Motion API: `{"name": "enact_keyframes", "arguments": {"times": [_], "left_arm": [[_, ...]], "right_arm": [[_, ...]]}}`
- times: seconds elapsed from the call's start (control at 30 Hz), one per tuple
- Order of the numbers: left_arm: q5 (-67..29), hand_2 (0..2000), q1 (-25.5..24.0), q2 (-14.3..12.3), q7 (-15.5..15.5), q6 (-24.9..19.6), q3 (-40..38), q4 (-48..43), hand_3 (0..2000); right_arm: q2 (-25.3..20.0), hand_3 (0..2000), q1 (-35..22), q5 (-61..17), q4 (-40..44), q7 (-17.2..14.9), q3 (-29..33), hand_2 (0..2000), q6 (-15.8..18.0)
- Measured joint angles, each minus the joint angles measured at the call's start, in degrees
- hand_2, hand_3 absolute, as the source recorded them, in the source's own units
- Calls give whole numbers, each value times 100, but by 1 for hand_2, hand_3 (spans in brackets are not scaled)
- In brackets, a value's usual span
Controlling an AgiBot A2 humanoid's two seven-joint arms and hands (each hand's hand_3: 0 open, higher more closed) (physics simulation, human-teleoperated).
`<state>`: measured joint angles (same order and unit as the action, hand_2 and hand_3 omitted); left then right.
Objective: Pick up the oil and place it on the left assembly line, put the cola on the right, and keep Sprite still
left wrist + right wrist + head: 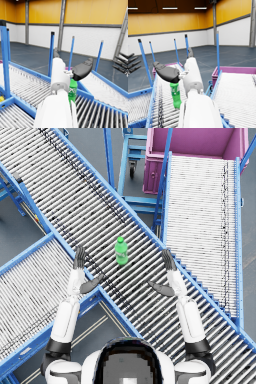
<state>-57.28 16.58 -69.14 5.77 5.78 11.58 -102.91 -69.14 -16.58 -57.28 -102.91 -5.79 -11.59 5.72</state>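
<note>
head view. item: green plastic sprite bottle (121, 251), upright on the long blue-framed steel roller conveyor (75, 198). it stands between the two hands, just ahead of their fingertips, touching neither.
left hand (81, 274): holds nothing, fingers straight, thumb spread wide toward the bottle.
right hand (168, 276): the same, mirrored.
judged reason: the sprite is to stay put, so both hands flank it without contact.
left side roller line (27, 283): outboard of the left hand.
right side roller line (200, 218): beyond the right hand, with a pink plastic bin (200, 143) at its far end.
oil and cola: in no view, so neither line has its item yet.

left wrist view. left hand (81, 69): thumb well off the palm, nothing in it. the bottle (72, 91) sits on its palm side, mostly hidden by the forearm; the label seems to read sprite.

right wrist view. right hand (168, 72): likewise empty and wide. the bottle (175, 96) stands close beyond the thumb; whether they touch cannot be told here.
</note>
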Motion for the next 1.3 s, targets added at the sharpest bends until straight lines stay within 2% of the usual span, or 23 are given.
{"name": "enact_keyframes", "arguments": {"times": [1.3], "left_arm": [[0, 0, 0, 0, 0, 0, 0, 0, 0]], "right_arm": [[0, 0, 0, 0, 0, 0, 0, 0, 0]]}}
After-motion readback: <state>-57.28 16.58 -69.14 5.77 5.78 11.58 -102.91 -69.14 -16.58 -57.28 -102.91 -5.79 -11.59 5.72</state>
